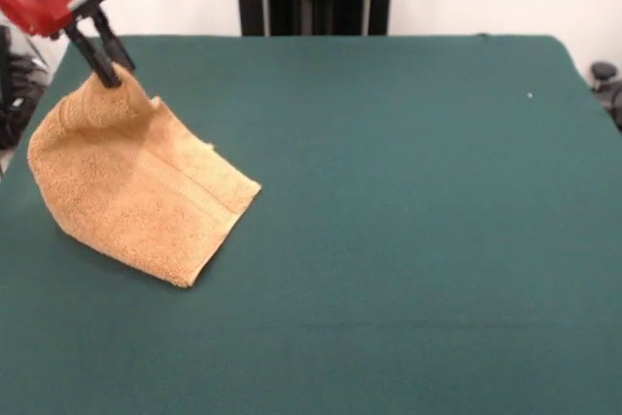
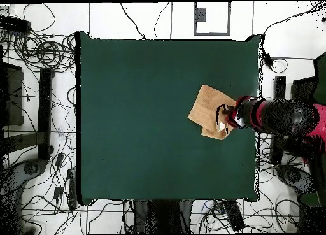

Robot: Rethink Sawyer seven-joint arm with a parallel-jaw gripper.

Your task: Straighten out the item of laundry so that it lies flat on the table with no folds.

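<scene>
Towel (image 1: 136, 191) hangs by one corner from the gripper (image 1: 105, 73), whose two black fingers are pinched together on a bunched tip of cloth. It sits near one side edge of the table (image 1: 408, 240), close to the corner by the robot in the front view; in the overhead view it lies just inside the right-hand edge, about midway along it. The pinched corner is lifted, so the cloth slopes down like a tent, and its lower part and far corner rest on the green surface. That hold makes sense for the job: raising one corner lets the weight of the terry pull folds open, and the part on the table acts as an anchor against which the rest can be drawn taut. My judgement is that the towel is not yet flat, since the upper part curls over near the grip and the overhead view suggests one layer lying over another at the gripper end. A woven band runs across the cloth as a slightly paler stripe. No tag can be made out in either view, and no brand, label or readable writing shows on the towel, the table or the red arm (image 2: 280, 118).
</scene>
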